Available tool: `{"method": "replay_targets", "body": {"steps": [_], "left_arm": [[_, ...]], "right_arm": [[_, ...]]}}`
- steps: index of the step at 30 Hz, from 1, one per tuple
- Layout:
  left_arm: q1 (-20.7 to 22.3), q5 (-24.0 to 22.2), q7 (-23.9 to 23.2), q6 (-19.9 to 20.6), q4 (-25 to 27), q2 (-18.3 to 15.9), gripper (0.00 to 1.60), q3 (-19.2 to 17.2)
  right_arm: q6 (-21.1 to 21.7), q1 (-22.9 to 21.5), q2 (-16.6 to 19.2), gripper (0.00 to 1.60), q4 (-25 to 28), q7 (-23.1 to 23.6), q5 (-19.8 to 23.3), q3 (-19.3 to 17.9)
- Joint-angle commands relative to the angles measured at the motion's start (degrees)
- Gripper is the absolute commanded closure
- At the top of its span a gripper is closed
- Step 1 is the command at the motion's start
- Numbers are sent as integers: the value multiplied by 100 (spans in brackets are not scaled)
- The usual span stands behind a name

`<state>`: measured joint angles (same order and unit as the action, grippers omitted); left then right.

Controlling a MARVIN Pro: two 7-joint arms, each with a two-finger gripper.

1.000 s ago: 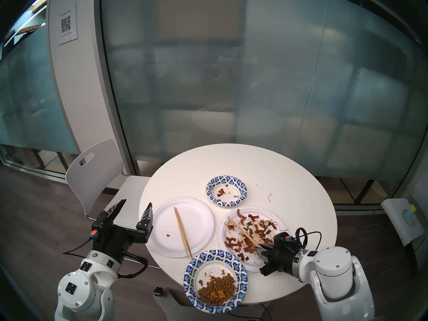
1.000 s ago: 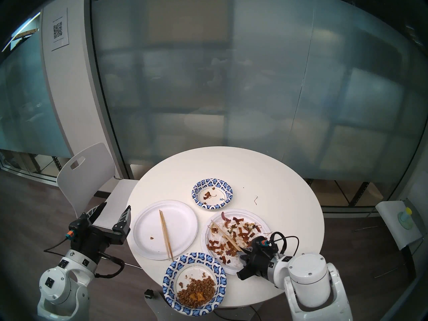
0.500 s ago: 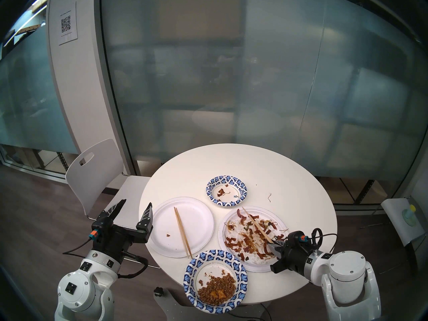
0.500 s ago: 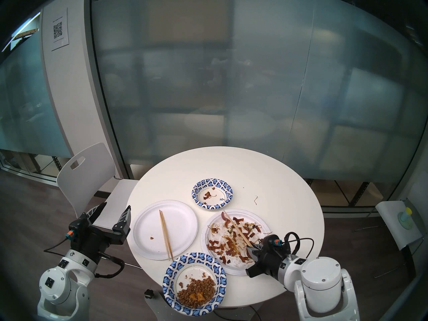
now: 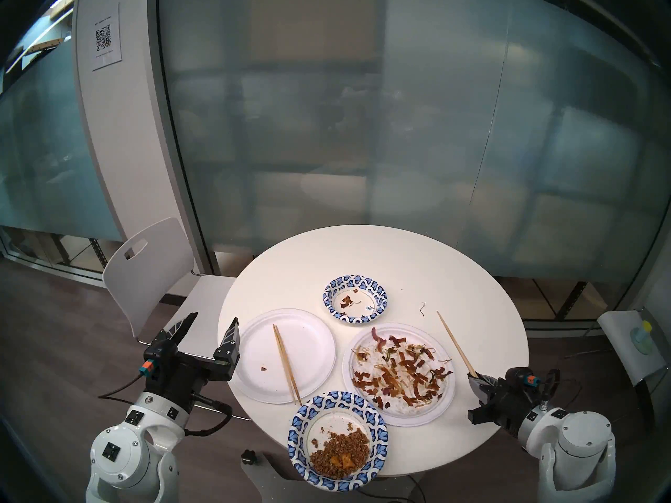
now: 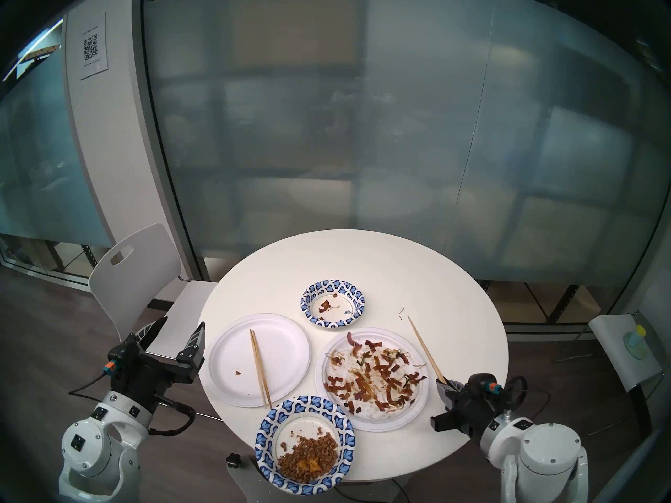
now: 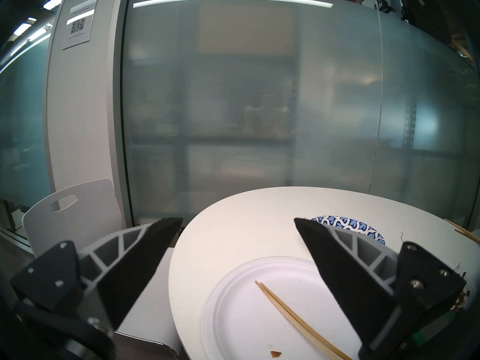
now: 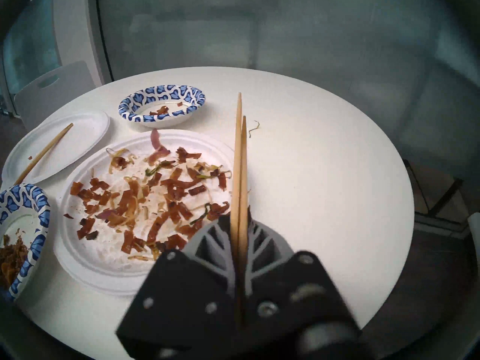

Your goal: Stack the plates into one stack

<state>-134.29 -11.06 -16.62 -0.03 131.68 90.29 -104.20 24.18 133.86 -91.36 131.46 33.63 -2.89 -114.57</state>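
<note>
The round white bench (image 5: 363, 259) carries four plates, all lying apart, none stacked. The soiled white plate (image 5: 398, 373) is clear of utensils because the right gripper (image 5: 475, 379) pinches one pair of chopsticks (image 5: 455, 344) beside it. Another pair (image 5: 287, 362) blocks the clean white plate (image 5: 285, 355); the left gripper (image 5: 212, 326) waits, spread wide.

Large plate with scraps (image 5: 399, 408) as landmark on the bench (image 5: 417, 259): second large plate (image 5: 261, 346) left; one small plate (image 5: 328, 291) behind, another (image 5: 296, 433) before-left; held chopsticks (image 5: 455, 342) right.
</note>
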Motion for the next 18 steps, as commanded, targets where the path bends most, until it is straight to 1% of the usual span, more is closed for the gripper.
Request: {"method": "replay_targets", "body": {"steps": [1, 6, 9, 14, 18], "left_arm": [[-6, 0, 2, -8, 116, 3, 0, -5], [-7, 0, 2, -7, 117, 4, 0, -5], [-7, 0, 2, -8, 116, 3, 0, -5], [-6, 0, 2, -9, 115, 3, 0, -5], [-7, 0, 2, -8, 116, 4, 0, -5]], "right_arm": [[-429, -54, -361, 160, -291, -162, 299, -168], [-503, -275, -257, 159, -619, -182, 358, -232], [-478, -385, -232, 160, -708, -175, 399, -224], [-395, -515, -132, 160, -808, -181, 349, -189], [-312, -657, -35, 154, -1028, -178, 305, -126]]}}
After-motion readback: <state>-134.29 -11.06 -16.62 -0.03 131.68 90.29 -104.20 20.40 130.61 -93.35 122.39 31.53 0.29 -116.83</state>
